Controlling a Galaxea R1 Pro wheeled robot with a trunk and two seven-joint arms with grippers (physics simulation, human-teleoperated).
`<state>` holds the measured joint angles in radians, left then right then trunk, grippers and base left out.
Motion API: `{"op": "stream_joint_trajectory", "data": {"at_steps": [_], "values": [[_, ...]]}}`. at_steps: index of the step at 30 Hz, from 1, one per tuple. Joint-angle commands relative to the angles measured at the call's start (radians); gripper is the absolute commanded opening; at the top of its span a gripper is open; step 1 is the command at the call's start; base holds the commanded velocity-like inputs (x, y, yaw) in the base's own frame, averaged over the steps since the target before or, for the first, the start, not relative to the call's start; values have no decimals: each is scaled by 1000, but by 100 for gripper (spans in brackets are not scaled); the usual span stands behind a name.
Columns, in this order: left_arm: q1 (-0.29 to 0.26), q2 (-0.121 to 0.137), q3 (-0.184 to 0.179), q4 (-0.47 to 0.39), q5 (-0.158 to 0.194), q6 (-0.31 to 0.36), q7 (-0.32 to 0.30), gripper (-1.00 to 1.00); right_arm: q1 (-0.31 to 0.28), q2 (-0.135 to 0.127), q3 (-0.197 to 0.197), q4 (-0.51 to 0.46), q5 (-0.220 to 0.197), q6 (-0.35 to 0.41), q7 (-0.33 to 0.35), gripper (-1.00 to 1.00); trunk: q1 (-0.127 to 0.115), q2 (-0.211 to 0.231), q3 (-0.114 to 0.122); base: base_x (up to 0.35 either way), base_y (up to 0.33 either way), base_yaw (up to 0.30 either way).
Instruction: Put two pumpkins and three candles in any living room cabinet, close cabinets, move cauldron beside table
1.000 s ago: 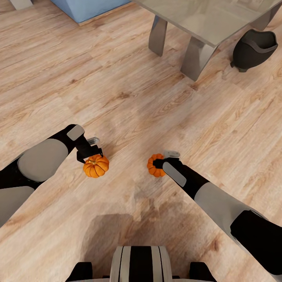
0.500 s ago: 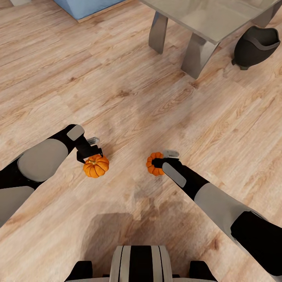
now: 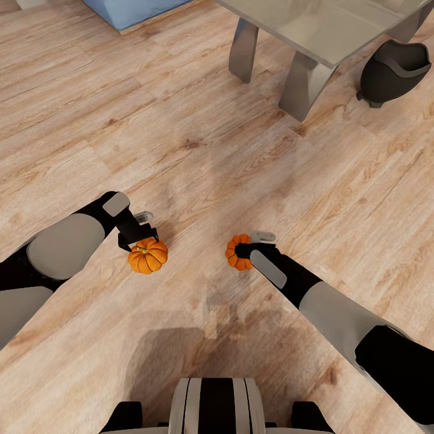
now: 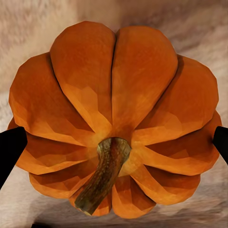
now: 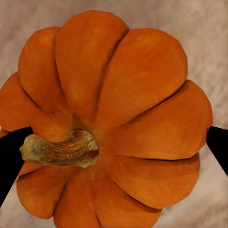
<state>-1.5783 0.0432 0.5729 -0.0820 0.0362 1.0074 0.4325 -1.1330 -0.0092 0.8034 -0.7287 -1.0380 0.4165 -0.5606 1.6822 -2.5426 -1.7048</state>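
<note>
Both pumpkins are held above the plank floor (image 3: 181, 138), one in each tool. The left tool (image 3: 142, 234) pinches the left pumpkin (image 3: 147, 255) from above; in the left wrist view the dark fingertips (image 4: 10, 147) press against opposite flanks of that pumpkin (image 4: 114, 118), stem toward the camera. The right tool (image 3: 248, 244) pinches the right pumpkin (image 3: 237, 253) in the same way, with a fingertip (image 5: 12, 152) at each side of the body (image 5: 109, 123).

The step in hand appears to be carrying both to a cabinet. The ribbed, rounded bodies could roll out of a two-point grip, so both grips should stay firm and level. The base should turn gently, keeping the arms away from the glass-topped table (image 3: 325, 30) and the black cauldron (image 3: 395, 72) standing just beside its leg.
</note>
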Motion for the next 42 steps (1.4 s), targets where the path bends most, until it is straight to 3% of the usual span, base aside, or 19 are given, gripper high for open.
{"op": "stream_joint_trajectory", "data": {"at_steps": [1,17,23,27,29,32,34,37,42], "values": [[0,0,4,-1,4,2,8,-100,-1,-1,5,84,-8,2,-7,-100,0,0,-1,0,0,0],[0,-2,2,5,2,1,9,-100,1,-5,5,85,-7,2,-7,-100,0,0,-1,0,0,0],[0,-7,2,12,1,-1,12,-100,1,-4,4,86,-3,2,-10,-100,-3,1,23,0,0,0],[1,-31,2,52,1,-78,8,-100,0,-3,-3,90,-1,3,-34,-100,-4,2,38,0,0,0],[7,-66,2,59,2,-150,4,-100,-1,-4,-4,37,-1,5,-112,-100,-5,3,46,0,0,0],[17,-89,2,61,4,-191,0,-100,-1,-4,-8,0,-1,5,-196,-100,-7,3,57,0,0,0],[23,-94,2,62,4,-214,-3,-100,-1,-3,-12,-4,-2,3,-214,-100,-8,4,65,0,0,0],[49,-98,3,62,5,-304,-40,-100,-1,1,-34,-9,-4,-33,-230,-100,-9,5,77,0,0,0],[92,-99,3,62,4,-366,-65,-100,-1,2,-38,-12,-2,-53,-250,-100,-11,6,96,0,0,0]]}}
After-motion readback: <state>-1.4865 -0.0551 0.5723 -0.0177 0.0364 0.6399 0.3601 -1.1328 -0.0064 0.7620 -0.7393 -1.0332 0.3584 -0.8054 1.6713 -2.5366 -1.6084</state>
